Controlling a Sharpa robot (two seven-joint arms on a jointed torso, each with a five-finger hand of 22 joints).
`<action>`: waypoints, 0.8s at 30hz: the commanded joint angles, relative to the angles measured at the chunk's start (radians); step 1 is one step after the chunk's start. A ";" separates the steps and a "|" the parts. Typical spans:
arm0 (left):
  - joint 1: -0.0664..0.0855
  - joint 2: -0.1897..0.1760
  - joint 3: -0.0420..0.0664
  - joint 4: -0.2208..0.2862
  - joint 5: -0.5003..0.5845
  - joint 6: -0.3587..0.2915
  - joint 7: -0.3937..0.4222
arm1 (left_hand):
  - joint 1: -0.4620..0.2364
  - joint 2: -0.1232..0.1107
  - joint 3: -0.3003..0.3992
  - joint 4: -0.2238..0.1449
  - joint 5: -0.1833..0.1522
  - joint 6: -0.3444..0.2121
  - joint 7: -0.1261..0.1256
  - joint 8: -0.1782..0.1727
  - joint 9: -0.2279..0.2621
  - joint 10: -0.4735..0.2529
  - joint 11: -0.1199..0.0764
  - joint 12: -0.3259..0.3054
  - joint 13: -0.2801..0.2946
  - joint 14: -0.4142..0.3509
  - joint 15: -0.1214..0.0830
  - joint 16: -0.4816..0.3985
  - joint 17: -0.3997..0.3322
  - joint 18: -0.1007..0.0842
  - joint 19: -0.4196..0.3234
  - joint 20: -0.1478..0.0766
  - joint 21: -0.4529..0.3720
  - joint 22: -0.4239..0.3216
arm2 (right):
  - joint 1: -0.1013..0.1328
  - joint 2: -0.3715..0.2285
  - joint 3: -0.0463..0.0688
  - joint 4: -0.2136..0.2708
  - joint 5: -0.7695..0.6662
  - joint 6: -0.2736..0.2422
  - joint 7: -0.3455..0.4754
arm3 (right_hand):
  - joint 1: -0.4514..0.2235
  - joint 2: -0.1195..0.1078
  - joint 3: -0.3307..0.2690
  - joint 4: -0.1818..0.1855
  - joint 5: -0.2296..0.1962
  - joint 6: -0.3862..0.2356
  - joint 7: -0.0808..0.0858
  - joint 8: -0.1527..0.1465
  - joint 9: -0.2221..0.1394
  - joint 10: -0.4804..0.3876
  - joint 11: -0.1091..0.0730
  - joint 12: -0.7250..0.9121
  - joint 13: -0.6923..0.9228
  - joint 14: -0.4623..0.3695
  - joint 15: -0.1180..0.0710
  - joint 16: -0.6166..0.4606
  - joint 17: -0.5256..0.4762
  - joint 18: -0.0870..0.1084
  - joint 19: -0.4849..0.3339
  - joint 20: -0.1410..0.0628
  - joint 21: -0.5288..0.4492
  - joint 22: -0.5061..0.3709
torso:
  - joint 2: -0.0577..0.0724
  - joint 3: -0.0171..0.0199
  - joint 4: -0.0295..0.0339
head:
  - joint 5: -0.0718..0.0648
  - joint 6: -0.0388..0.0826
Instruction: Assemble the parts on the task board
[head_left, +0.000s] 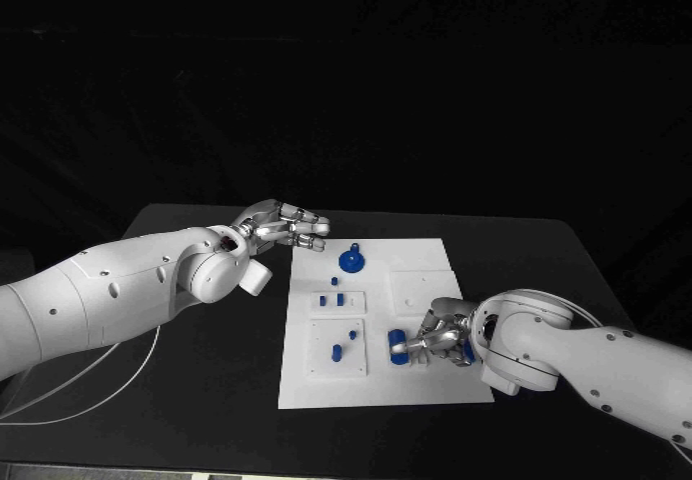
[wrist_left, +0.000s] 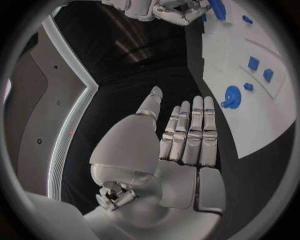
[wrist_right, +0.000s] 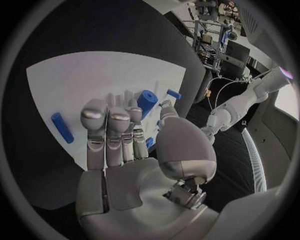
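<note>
The white task board (head_left: 378, 385) lies in the middle of the black table. A blue gear (head_left: 352, 261) (wrist_left: 231, 96) stands near its far edge. Small blue pieces (head_left: 329, 297) (wrist_left: 253, 63) sit in a raised panel below the gear, and two more (head_left: 338, 351) in the near left panel. A blue oblong part (head_left: 395, 349) (wrist_right: 61, 127) lies just left of my right hand (head_left: 444, 340) (wrist_right: 119, 135). That hand rests over the board's near right and pinches a blue peg (wrist_right: 147, 102) between thumb and fingers. My left hand (head_left: 283, 225) (wrist_left: 187, 135) hovers by the board's far left corner, fingers straight, holding nothing.
The board has several raised white panels (head_left: 421, 290). A white cable (head_left: 87, 375) trails from my left arm over the table's left side. Bare black table (head_left: 216, 360) surrounds the board.
</note>
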 joint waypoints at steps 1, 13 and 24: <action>0.000 0.000 0.001 0.002 -0.001 0.014 0.006 | -0.004 0.006 -0.002 0.006 0.001 -0.006 -0.002 -0.002 -0.001 -0.007 -0.002 0.001 0.001 -0.007 0.001 -0.003 0.002 -0.006 0.006 0.003 0.006 -0.001 | -0.001 -0.004 0.000 0.008 -0.009 0.038 0.023 | 0.010 0.007 -0.006 -0.009 0.007 0.002 -0.001 0.004 0.000 0.002 -0.001 0.004 0.000 0.002 -0.002 0.004 0.000 0.000 0.048 0.000 0.000 0.095 | 0.000 -0.0012 0.0011 | 0.000 -0.001; 0.000 -0.002 0.000 0.003 -0.001 0.014 0.004 | -0.005 0.007 -0.002 0.007 0.001 -0.005 -0.002 -0.002 -0.001 -0.007 -0.002 0.001 0.001 -0.007 0.001 -0.003 0.002 -0.006 0.006 0.003 0.007 -0.004 | -0.003 -0.008 0.001 0.010 -0.039 0.047 0.014 | 0.088 -0.022 0.181 -0.113 -0.027 0.024 -0.003 0.003 -0.010 0.011 -0.004 0.022 0.012 0.002 -0.005 0.003 -0.002 -0.003 0.047 -0.002 0.000 0.095 | 0.000 -0.0024 0.0010 | 0.000 -0.003; 0.000 -0.003 0.000 0.003 -0.001 0.014 0.004 | -0.007 0.009 -0.002 0.009 0.001 -0.006 -0.002 -0.002 -0.001 -0.007 -0.002 0.001 0.001 -0.007 0.001 -0.003 0.002 -0.006 0.006 0.003 0.007 -0.005 | -0.003 0.007 0.001 -0.009 -0.067 -0.004 -0.026 | 0.040 -0.022 0.329 -0.061 -0.063 0.039 -0.011 0.003 -0.016 0.027 -0.010 0.041 0.028 0.002 -0.009 0.002 -0.002 -0.006 0.049 -0.006 0.000 0.095 | 0.000 -0.0023 0.0011 | 0.000 -0.005</action>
